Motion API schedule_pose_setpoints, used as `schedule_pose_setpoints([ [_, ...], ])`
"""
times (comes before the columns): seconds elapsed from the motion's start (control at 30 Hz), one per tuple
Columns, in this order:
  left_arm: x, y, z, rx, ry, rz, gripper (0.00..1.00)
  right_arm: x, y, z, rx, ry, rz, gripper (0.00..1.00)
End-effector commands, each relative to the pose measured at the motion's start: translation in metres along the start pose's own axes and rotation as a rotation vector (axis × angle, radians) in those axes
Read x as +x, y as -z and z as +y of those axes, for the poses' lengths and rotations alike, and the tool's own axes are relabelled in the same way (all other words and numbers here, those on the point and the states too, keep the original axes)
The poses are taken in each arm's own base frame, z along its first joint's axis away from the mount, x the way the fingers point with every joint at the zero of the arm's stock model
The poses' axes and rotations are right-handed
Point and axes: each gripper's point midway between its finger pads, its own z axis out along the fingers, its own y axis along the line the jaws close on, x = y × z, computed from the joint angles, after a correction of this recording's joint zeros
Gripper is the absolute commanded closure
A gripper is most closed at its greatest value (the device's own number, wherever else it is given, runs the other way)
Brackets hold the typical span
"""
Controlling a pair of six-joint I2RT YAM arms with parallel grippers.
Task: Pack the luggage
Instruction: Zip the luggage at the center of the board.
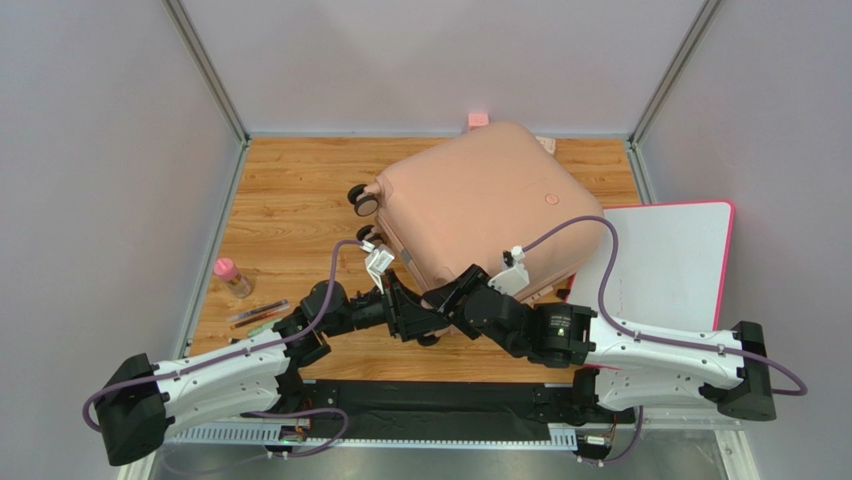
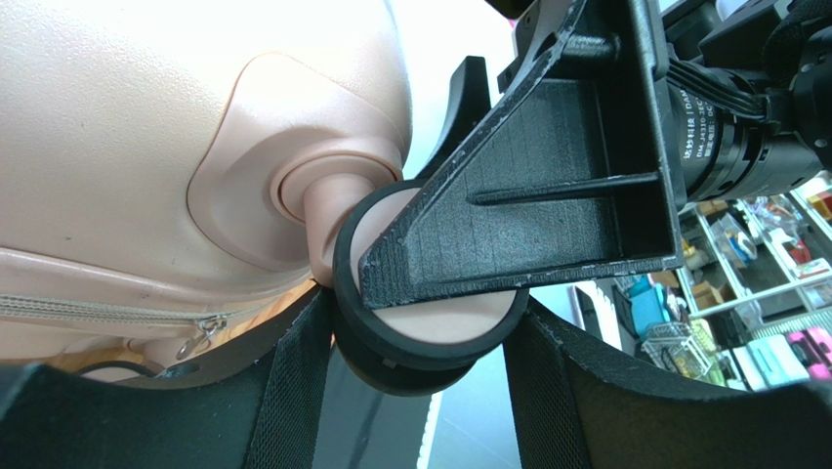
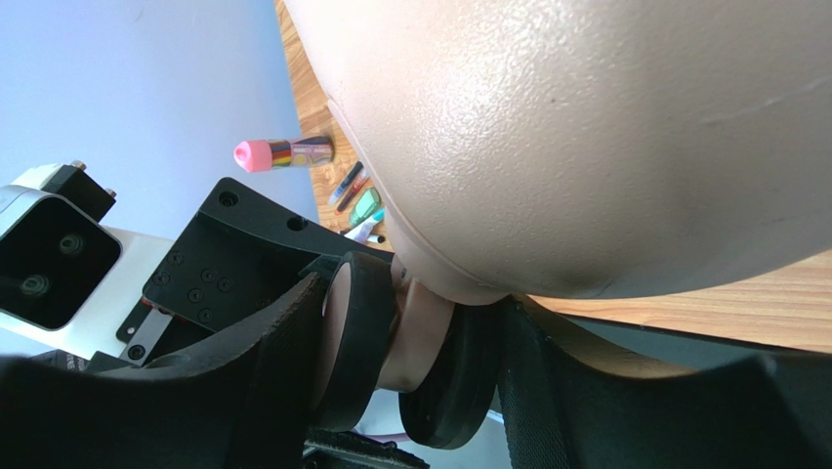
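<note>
Because both arms meet at one caster wheel (image 3: 361, 332) on the near corner of the luggage (image 1: 480, 195), crowding is the main hazard. The luggage lies closed, shell up, skewed across the middle of the bench (image 1: 290, 200), its right edge reaching the white board (image 1: 670, 260). The left gripper (image 2: 420, 337) has its jaws at a middling width, clamped across the wheel's rim. The right gripper (image 3: 410, 342) has its jaws pressed on the wheel's two outer faces (one of its fingers crosses right in front of the left wrist camera). A caster swivels and rolls, so in my judgement any pull could twist the wheel out of either hold, or knock the two arms' fingers together. Dragging the case by it might also sweep it into the pens (image 1: 258, 315) and the pink-capped bottle (image 1: 232, 277) lying to its left.
</note>
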Motion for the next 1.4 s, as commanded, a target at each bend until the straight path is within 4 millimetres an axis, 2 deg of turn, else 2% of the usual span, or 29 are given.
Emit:
schedule_pose_setpoints([
  [0.0, -0.033, 0.005, -0.041, 0.148, -0.104, -0.113, 0.39, -0.010, 0.003, 0.014, -0.025, -0.011, -0.054, 0.63],
  [0.03, -0.027, 0.005, -0.033, 0.115, -0.101, -0.089, 0.36, -0.011, 0.003, 0.013, -0.022, -0.009, -0.057, 0.68],
  [0.07, -0.028, 0.009, -0.033, 0.108, -0.127, -0.092, 0.29, -0.013, 0.005, 0.014, -0.024, -0.010, -0.060, 0.73],
  [0.1, -0.027, 0.011, -0.028, 0.082, -0.136, -0.095, 0.25, -0.015, 0.005, 0.011, -0.016, -0.005, -0.071, 0.80],
  [0.23, -0.021, 0.026, -0.011, -0.012, -0.193, -0.086, 0.20, -0.023, 0.008, 0.007, -0.009, -0.013, -0.099, 0.96],
  [0.27, -0.025, 0.032, -0.013, -0.013, -0.236, -0.104, 0.19, -0.024, 0.008, 0.006, -0.008, -0.012, -0.102, 0.99],
  [0.37, -0.021, 0.040, 0.006, -0.094, -0.297, -0.104, 0.18, -0.027, 0.009, 0.007, -0.008, -0.009, -0.114, 1.00],
  [0.53, 0.011, 0.035, 0.050, -0.166, -0.329, -0.053, 0.27, -0.024, 0.006, 0.009, 0.004, 0.004, -0.112, 1.00],
  [0.7, 0.027, 0.032, 0.071, -0.178, -0.381, -0.042, 0.34, -0.023, 0.005, 0.009, 0.006, 0.003, -0.116, 1.00],
  [0.8, 0.031, 0.035, 0.075, -0.169, -0.399, -0.054, 0.34, -0.023, 0.004, 0.006, 0.013, 0.005, -0.117, 1.00],
  [0.9, 0.034, 0.037, 0.075, -0.150, -0.418, -0.064, 0.41, -0.024, 0.004, 0.006, 0.011, -0.003, -0.121, 1.00],
  [1.07, 0.047, 0.053, 0.081, -0.143, -0.451, -0.078, 0.38, -0.026, 0.006, 0.007, 0.008, -0.002, -0.125, 1.00],
  [1.1, 0.054, 0.057, 0.088, -0.162, -0.446, -0.058, 0.37, -0.027, 0.007, 0.007, 0.007, -0.006, -0.125, 1.00],
  [1.23, 0.046, 0.060, 0.088, -0.175, -0.463, -0.105, 0.35, -0.028, 0.007, 0.007, 0.008, -0.007, -0.130, 1.00],
  [1.27, 0.040, 0.059, 0.085, -0.171, -0.473, -0.128, 0.34, -0.028, 0.007, 0.007, 0.007, -0.006, -0.129, 1.00],
  [1.33, 0.042, 0.056, 0.091, -0.191, -0.480, -0.113, 0.34, -0.028, 0.006, 0.007, 0.009, -0.004, -0.131, 1.00],
  [1.37, 0.036, 0.052, 0.086, -0.175, -0.488, -0.127, 0.34, -0.027, 0.006, 0.008, 0.008, -0.002, -0.130, 1.00],
])
